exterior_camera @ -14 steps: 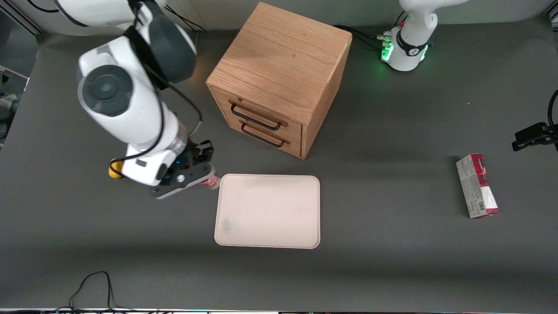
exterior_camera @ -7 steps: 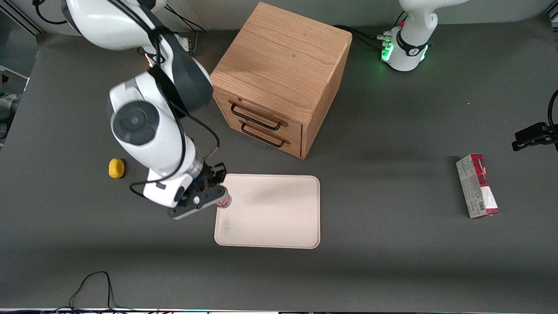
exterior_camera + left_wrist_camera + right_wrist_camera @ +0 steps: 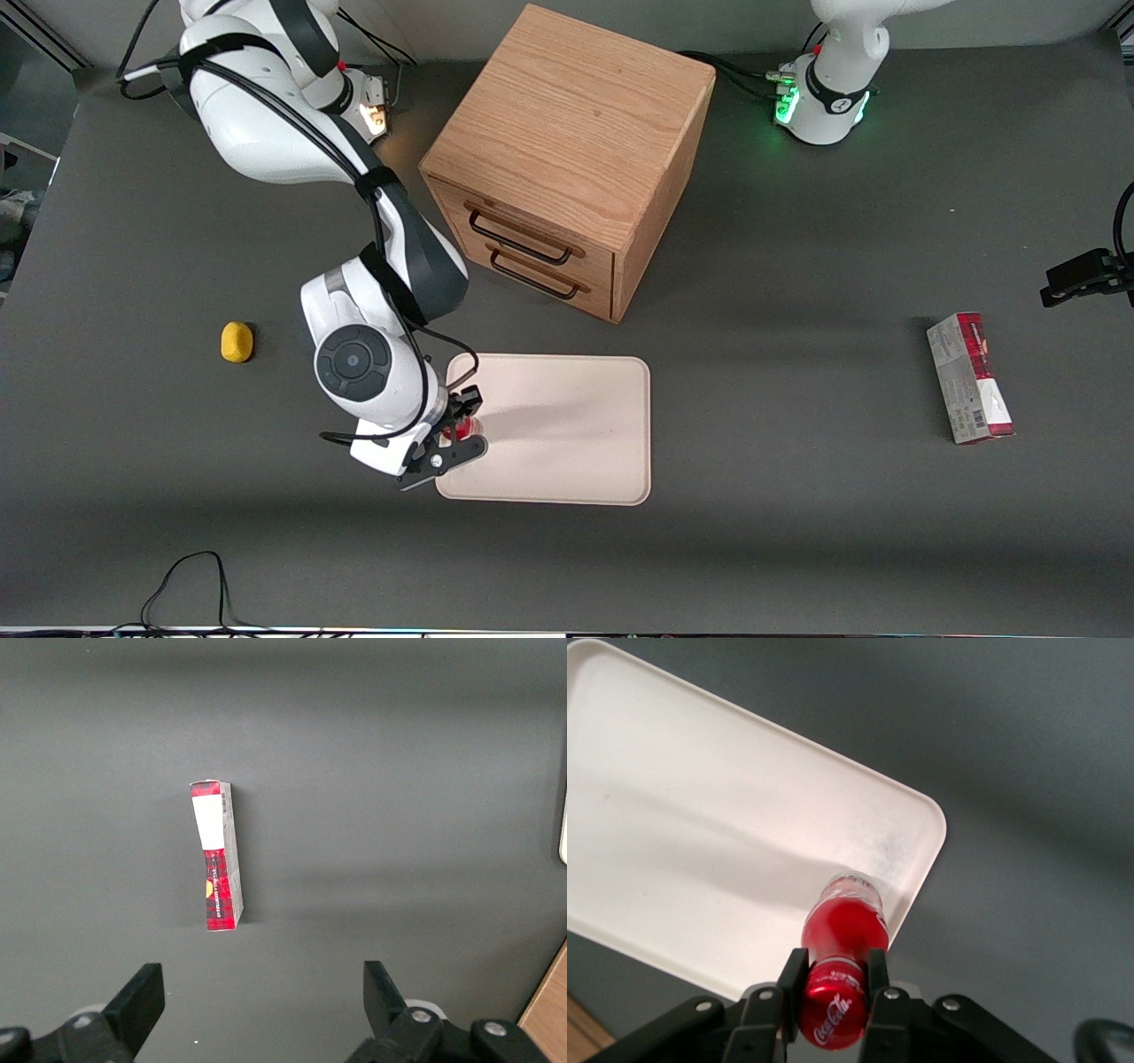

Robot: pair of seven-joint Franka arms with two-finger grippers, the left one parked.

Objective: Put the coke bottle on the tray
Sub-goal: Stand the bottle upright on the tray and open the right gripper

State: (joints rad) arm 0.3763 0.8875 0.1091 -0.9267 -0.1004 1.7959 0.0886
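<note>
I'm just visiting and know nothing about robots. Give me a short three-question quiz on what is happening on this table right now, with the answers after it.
1. True or false: the gripper is holding the coke bottle between its fingers.
2. Over which thing does the bottle's clear base hang? A) the wooden drawer cabinet B) the tray C) the red-and-grey carton
3. Which small thing lies on the table toward the working arm's end, apart from the tray?

Key
1. True: the fingers are shut on its red label.
2. B: near a corner of the tray, just inside the rim.
3. The yellow lump.
</note>
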